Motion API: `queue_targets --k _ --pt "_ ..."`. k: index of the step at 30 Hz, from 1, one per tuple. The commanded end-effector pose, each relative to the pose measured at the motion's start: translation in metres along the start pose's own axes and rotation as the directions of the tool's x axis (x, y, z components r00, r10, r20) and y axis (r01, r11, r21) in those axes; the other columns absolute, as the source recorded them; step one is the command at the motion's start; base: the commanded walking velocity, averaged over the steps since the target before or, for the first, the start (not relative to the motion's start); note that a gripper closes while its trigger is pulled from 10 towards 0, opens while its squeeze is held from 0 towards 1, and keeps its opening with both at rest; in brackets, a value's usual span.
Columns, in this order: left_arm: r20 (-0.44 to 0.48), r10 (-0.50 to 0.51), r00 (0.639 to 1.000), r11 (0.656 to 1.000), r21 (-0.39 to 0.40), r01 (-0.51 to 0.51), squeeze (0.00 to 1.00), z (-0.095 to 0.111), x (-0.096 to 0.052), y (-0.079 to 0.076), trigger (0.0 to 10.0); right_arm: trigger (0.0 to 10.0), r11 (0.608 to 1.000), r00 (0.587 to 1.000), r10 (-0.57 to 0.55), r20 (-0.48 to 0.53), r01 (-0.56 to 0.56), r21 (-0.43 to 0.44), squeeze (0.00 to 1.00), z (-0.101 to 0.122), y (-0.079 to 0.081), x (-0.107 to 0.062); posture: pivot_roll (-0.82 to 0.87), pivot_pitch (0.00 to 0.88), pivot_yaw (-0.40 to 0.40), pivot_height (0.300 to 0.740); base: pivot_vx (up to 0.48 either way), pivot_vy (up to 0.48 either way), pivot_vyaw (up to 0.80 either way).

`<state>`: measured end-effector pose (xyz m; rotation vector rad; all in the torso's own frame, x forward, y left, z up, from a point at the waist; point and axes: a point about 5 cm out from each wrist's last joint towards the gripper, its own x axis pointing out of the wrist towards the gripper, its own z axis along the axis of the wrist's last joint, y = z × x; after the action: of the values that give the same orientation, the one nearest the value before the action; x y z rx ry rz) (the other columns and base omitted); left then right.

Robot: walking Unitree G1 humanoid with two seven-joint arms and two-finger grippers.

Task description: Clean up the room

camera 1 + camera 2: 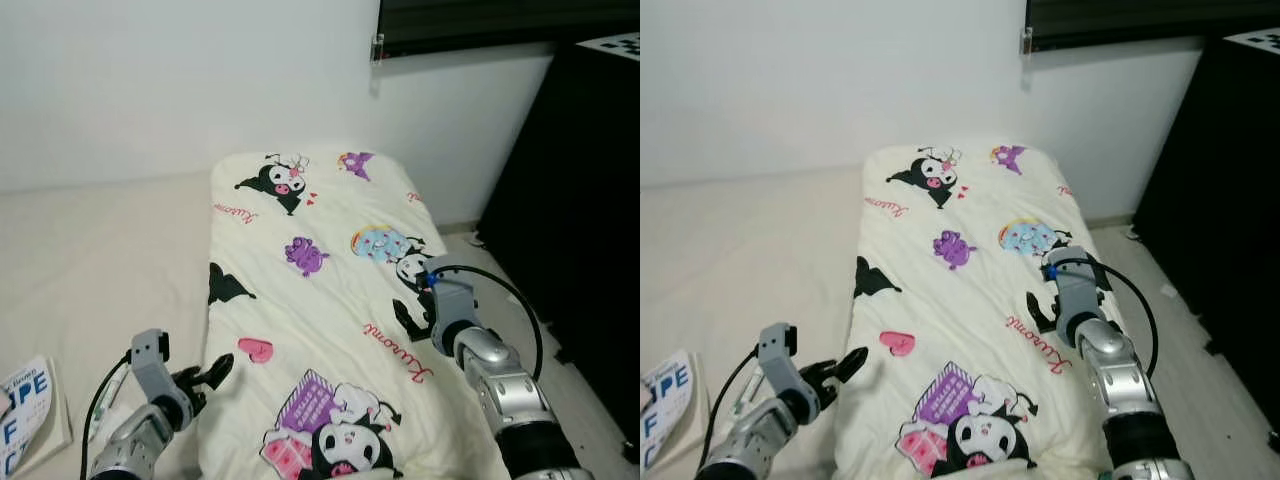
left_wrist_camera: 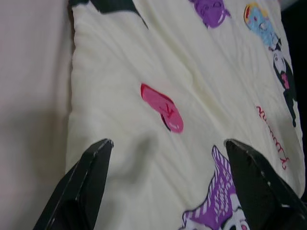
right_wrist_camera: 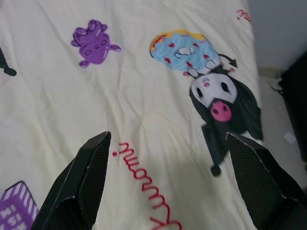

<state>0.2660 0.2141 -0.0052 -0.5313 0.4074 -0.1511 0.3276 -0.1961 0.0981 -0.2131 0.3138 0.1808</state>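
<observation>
Quilt (image 1: 320, 300), cream with cartoon prints, lies flat; left gripper (image 2: 168, 158) and right gripper (image 3: 168, 153) both released above it.

Home bedroom: cartoon-print quilt (image 1: 320, 300) on mattress (image 1: 90, 260), white wall (image 1: 180, 80), dark wardrobe (image 1: 575, 200).

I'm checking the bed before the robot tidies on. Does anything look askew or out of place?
The folded cartoon-print quilt lies fairly straight on the bed, lightly wrinkled. A printed booklet lies loose at the bed's near left corner, which looks out of place. The left gripper and right gripper are both open over the quilt.
</observation>
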Motion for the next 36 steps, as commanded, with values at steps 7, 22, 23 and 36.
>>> queue_targets --k 7,22,23,36 --pt "-0.092 0.096 0.991 0.995 -0.004 -0.097 0.0 -0.03 -0.019 0.018 10.0 10.0 1.0 0.999 0.008 -0.052 -0.008 0.009 0.0 -0.019 0.002 -0.002 -0.09 0.081 0.046 0.74 -0.206 0.0 0.0" --pt "-0.28 0.375 0.884 0.927 0.1 -0.362 0.0 -0.076 -0.051 0.042 10.0 10.0 0.984 0.911 -0.057 -0.408 0.121 0.133 0.0 -0.14 0.007 -0.032 -0.08 0.063 0.038 0.74 0.0 0.0 0.0" --pt "-0.297 0.387 0.873 0.922 0.098 -0.375 0.0 -0.08 -0.053 0.042 10.0 10.0 0.981 0.889 -0.056 -0.455 0.133 0.14 0.0 -0.155 0.009 -0.041 -0.08 0.063 0.035 0.74 0.0 0.0 0.0" --pt "-0.38 0.485 0.788 0.867 0.089 -0.49 0.0 -0.101 -0.065 0.044 10.0 10.0 0.956 0.773 0.004 -0.635 0.183 0.229 0.0 -0.216 0.04 -0.089 -0.07 0.04 0.017 0.74 -0.354 0.0 0.75"
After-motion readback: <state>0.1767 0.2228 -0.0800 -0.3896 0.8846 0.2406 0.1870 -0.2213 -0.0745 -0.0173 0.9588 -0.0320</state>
